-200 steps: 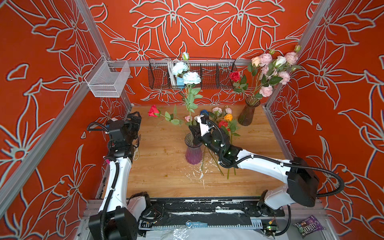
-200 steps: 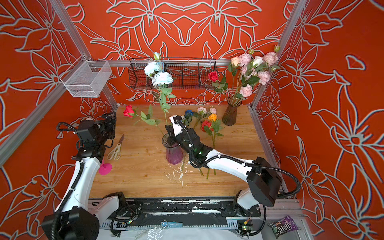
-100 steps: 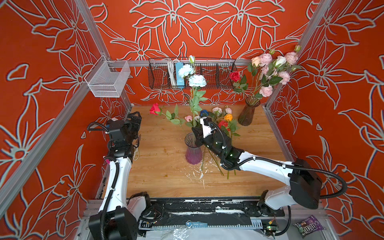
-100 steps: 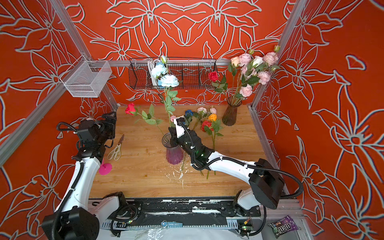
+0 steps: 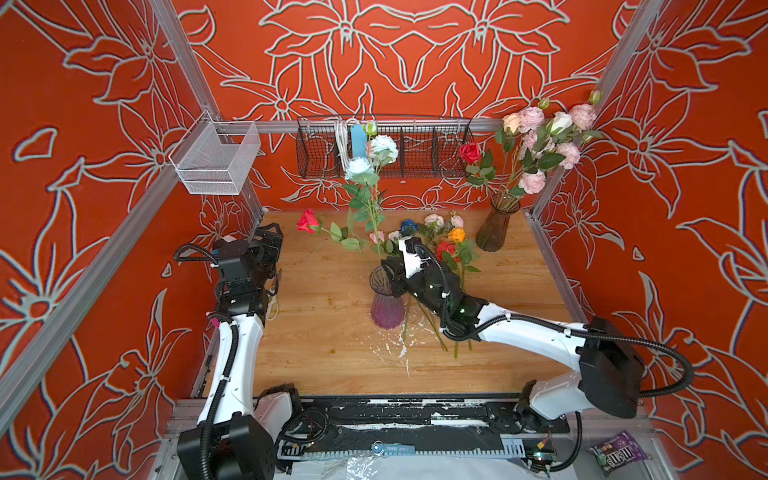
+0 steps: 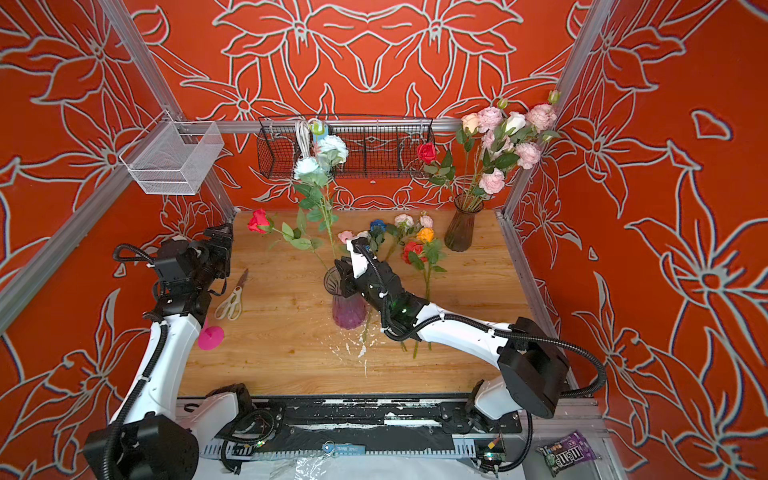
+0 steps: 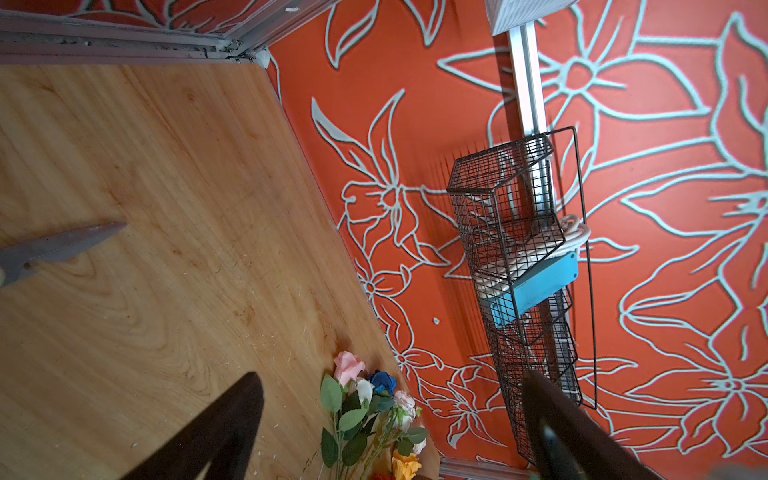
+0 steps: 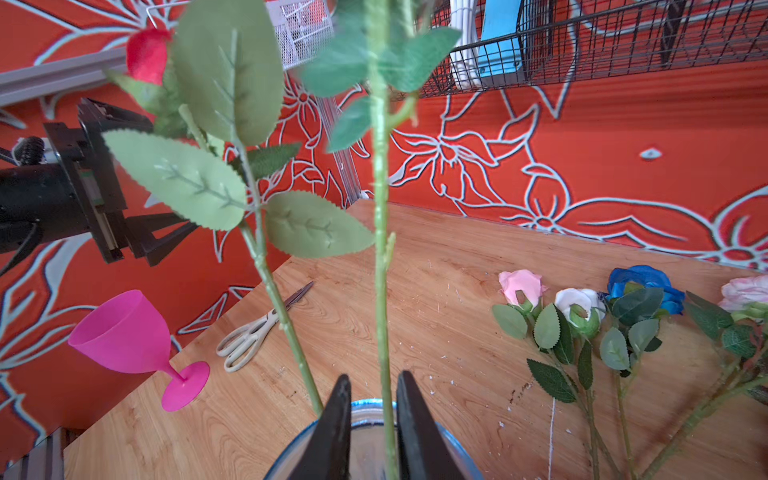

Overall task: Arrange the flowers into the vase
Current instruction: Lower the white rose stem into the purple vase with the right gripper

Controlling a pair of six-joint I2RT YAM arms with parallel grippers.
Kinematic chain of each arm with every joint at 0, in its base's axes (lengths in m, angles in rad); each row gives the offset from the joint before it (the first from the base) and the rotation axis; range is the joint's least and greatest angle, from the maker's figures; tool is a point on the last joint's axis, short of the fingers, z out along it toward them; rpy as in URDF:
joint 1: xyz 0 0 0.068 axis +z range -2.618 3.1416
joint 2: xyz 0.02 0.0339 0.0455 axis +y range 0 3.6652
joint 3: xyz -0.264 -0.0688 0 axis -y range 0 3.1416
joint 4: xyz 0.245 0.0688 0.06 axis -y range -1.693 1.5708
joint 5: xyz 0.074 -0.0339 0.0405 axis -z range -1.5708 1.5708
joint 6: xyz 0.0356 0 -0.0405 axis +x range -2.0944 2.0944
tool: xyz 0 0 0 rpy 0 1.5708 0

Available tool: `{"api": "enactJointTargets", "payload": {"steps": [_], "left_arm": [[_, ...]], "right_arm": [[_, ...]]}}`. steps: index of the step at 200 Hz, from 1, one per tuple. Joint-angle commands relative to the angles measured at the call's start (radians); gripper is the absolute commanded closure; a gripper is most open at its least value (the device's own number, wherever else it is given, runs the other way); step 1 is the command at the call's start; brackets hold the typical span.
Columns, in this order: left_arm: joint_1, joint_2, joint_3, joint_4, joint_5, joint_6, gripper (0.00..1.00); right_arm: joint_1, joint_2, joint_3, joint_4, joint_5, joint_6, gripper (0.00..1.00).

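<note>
Right gripper [image 8: 370,380]: low over the mouth of the purple vase [image 5: 386,311]; jaws narrowly parted either side of a stem; a sliver of gap shows at one finger, so I judge it is not pinching
Pale-blue spray [image 5: 376,208]: its stem runs between those jaws and down into the vase; near upright; blooms high against the back wall
Red rose [image 5: 308,220]: stem also in the vase; leans toward the left arm's side
Left gripper [image 5: 269,239]: spread wide, nothing between; at the tabletop's left edge, well apart from the vase
Loose flowers [image 5: 451,245]: flat on the tabletop [image 5: 324,353], just beyond and to the right of the vase; blooms toward the back wall, stems running toward the front, partly under the right arm
Key relation: the loose stems lie on the right gripper's own side, long axis front to back; the right arm is plainly nearer
Next move, as judged: rise clear along the upright stem so the leaves do not snag; then swing right and set the jaws across a loose stem
Brown vase [image 5: 496,228]: back right corner, holding pink blooms; apart from the work
</note>
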Motion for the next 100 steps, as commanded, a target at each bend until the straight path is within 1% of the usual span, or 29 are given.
{"api": "enactJointTargets", "payload": {"steps": [1, 48, 78, 100], "left_arm": [[0.006, -0.001, 0.018, 0.027, 0.009, -0.003, 0.03], [0.006, 0.000, 0.019, 0.037, 0.026, -0.011, 0.03], [0.006, -0.009, 0.020, 0.028, 0.015, -0.007, 0.03], [0.006, -0.013, 0.021, 0.020, 0.008, -0.005, 0.04]], "right_arm": [[0.005, -0.017, -0.022, -0.011, -0.013, 0.019, 0.77], [0.022, -0.048, -0.045, -0.025, -0.008, 0.009, 0.75], [0.033, -0.073, -0.040, -0.036, 0.003, 0.002, 0.74], [0.035, -0.117, -0.027, -0.084, -0.004, 0.000, 0.71]]}}
